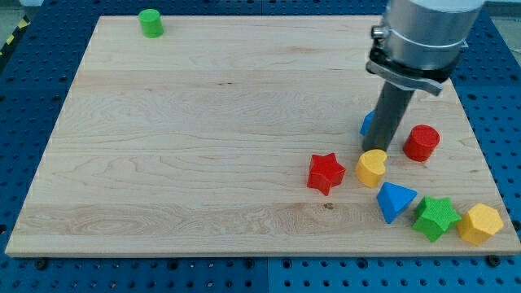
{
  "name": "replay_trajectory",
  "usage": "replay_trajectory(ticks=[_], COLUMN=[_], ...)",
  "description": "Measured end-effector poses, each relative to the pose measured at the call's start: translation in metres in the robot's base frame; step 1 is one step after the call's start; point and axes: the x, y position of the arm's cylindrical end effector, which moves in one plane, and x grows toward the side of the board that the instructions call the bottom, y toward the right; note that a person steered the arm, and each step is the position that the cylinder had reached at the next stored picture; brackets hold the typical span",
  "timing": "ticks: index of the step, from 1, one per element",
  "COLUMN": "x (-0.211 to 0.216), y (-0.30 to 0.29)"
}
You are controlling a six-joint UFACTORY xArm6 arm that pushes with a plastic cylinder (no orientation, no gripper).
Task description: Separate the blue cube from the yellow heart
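Observation:
The yellow heart (371, 168) lies at the view's lower right on the wooden board (203, 146). The blue cube (368, 123) sits just above it, mostly hidden behind my rod; only its left edge shows. My tip (382, 149) is down between them, at the top edge of the heart and right in front of the cube. Whether the cube and heart touch is hidden by the rod.
A red star (326, 172) lies left of the heart and a red cylinder (422, 142) to its right. A blue triangle (395, 200), a green star (436, 216) and a yellow hexagon (480, 224) line the lower right. A green cylinder (151, 23) stands at top left.

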Motion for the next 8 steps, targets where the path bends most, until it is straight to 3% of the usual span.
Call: replay_trajectory(ticks=[3, 8], x=[-0.025, -0.17], y=[0.022, -0.041])
